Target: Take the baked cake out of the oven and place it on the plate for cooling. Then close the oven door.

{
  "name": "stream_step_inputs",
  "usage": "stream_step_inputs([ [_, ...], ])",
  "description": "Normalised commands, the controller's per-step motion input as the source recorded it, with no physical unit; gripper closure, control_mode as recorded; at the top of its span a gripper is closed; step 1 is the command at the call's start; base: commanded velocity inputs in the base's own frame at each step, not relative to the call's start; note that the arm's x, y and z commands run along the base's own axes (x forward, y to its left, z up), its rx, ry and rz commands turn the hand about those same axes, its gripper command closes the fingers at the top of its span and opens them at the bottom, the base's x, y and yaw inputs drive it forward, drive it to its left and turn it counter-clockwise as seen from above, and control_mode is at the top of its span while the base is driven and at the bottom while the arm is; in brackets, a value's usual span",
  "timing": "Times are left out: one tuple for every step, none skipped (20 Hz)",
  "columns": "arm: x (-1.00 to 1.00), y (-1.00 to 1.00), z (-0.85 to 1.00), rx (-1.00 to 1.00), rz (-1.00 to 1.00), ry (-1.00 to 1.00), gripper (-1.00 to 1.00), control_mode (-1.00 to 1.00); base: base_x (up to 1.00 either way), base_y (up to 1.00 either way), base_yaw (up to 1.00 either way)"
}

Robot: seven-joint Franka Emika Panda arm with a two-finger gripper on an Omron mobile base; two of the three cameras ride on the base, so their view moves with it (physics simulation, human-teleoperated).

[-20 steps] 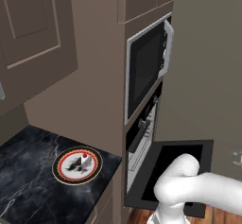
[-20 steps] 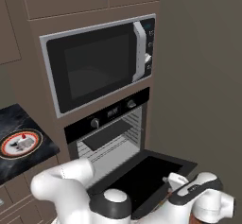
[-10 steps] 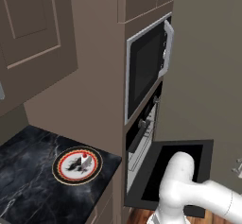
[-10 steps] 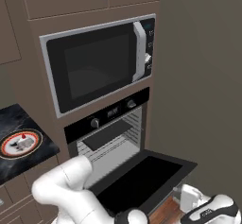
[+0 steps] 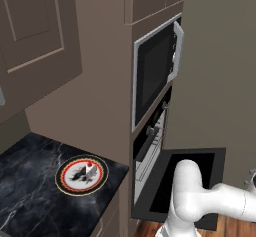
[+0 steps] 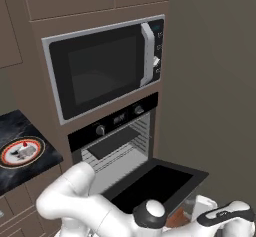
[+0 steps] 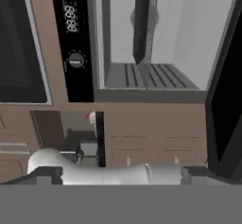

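The baked cake (image 5: pixel 91 167), a tiny whitish piece with a red blob, sits on the round red-and-gold plate (image 5: pixel 70 181) on the black marble counter. The right base view shows the cake (image 6: pixel 23 144) on the plate (image 6: pixel 10 156) too, and in the rolled hand view the cake (image 7: pixel 91 118) is a small speck. The black oven (image 6: pixel 120 122) stands open, with a dark tray on a wire rack. Its door (image 6: pixel 159 182) lies flat, glass up. My gripper's hand (image 6: pixel 226 215) hangs low past the door's right corner, and its fingers are wide apart.
A silver-framed microwave (image 6: pixel 102 71) sits above the oven, its door shut. Brown cabinets rise above and to the left. The marble counter (image 5: pixel 30 201) ends beside the oven column. My white arm (image 5: pixel 200 201) bends low across the wood floor in front of the door.
The arm has swung down and to the right, carrying the hand from over the open door to beyond its right corner. Cake, plate and door stay put.
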Motion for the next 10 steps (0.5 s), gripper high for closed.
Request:
stream_step_inputs([
  [0.02, -0.12, -0.58, 0.09, 0.05, 0.00, -1.00, -1.00, 0.00, 0.00, 0.00],
  [0.00, -0.11, -0.56, 0.07, 0.05, 0.00, -1.00, -1.00, 0.00, 0.00, 0.00],
  [0.00, -0.09, -0.56, 0.07, 0.04, 0.00, -1.00, -1.00, 0.00, 0.00, 0.00],
  [0.00, -0.06, -0.55, 0.08, 0.04, 0.00, -1.00, -1.00, 0.00, 0.00, 0.00],
  [0.00, -0.04, -0.53, 0.09, 0.03, 0.00, -1.00, -1.00, 0.00, 0.00, 0.00],
  [0.00, -0.01, -0.55, 0.08, 0.02, 0.00, -1.00, -1.00, 0.00, 0.00, 0.00],
  [0.00, 0.00, -0.53, 0.06, 0.01, -0.01, -1.00, -1.00, 0.00, 0.00, 0.00],
  [0.00, 0.00, -0.52, 0.05, 0.00, -0.04, -1.00, -1.00, 0.00, 0.00, 0.00],
  [0.00, 0.00, -0.51, 0.03, 0.00, -0.07, -1.00, -1.00, 0.00, 0.00, 0.00],
  [0.00, 0.00, -0.49, 0.02, 0.00, -0.09, -1.00, -1.00, 0.00, 0.00, 0.00],
])
